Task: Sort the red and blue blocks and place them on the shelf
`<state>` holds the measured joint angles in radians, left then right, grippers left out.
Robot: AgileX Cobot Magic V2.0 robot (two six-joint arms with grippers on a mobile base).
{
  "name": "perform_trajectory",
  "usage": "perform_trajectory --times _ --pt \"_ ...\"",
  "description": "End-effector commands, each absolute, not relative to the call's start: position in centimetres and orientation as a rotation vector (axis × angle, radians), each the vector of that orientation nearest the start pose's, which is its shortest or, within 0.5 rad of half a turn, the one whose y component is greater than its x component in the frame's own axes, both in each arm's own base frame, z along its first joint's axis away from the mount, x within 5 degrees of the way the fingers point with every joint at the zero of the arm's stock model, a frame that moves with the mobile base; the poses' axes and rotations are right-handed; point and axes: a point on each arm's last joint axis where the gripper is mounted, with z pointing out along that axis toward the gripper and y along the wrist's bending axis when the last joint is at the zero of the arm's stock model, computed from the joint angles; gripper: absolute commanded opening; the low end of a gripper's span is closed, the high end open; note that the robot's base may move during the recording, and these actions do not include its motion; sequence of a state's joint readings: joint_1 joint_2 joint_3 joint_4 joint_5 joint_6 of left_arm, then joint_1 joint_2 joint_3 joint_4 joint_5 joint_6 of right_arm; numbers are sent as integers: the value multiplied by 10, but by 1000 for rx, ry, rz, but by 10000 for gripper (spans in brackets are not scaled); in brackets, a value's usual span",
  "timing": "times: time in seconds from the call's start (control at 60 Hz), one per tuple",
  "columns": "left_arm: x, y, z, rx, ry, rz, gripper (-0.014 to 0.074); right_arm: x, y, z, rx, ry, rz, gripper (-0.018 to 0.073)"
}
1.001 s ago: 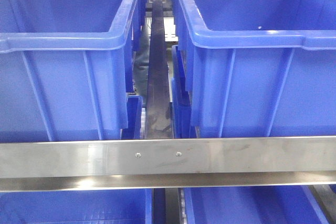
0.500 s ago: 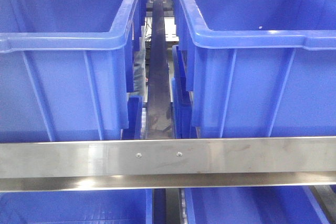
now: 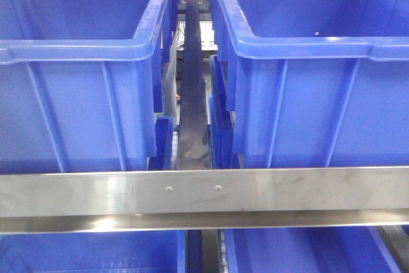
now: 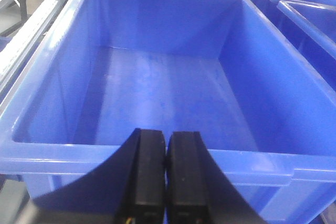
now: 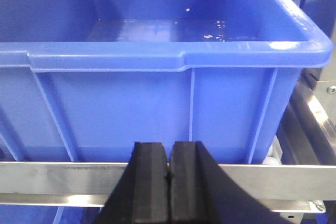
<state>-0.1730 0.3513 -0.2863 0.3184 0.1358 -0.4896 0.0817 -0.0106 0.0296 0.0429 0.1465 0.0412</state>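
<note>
The shelf shows its steel cross rail lying with the long axis from 9 to 3 o'clock, under two blue bins. No block is visible. The left gripper and the right gripper both have fingers pressed together, holding nothing.

Both tool bases and bin sides cut off by frame edges

No text, label, brand or number can be read in any view. The blue bins are plain plastic. The shelf's steel rail carries only two small screws.
</note>
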Motion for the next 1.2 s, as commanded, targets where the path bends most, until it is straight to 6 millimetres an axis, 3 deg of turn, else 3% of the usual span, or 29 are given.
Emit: perform_trajectory --times 0.0,0.584,0.734,1.184 --pt "88 -14 291 -11 1580 -258 136 54 5 207 -3 1514 129 50" --pt "88 -13 290 -8 1585 -238 136 54 5 207 -3 1514 129 50" --pt "83 -6 288 -92 1572 -216 136 54 5 207 -3 1514 129 50" --pt "55 3 229 -221 1492 -165 136 54 5 207 -3 1514 129 50"
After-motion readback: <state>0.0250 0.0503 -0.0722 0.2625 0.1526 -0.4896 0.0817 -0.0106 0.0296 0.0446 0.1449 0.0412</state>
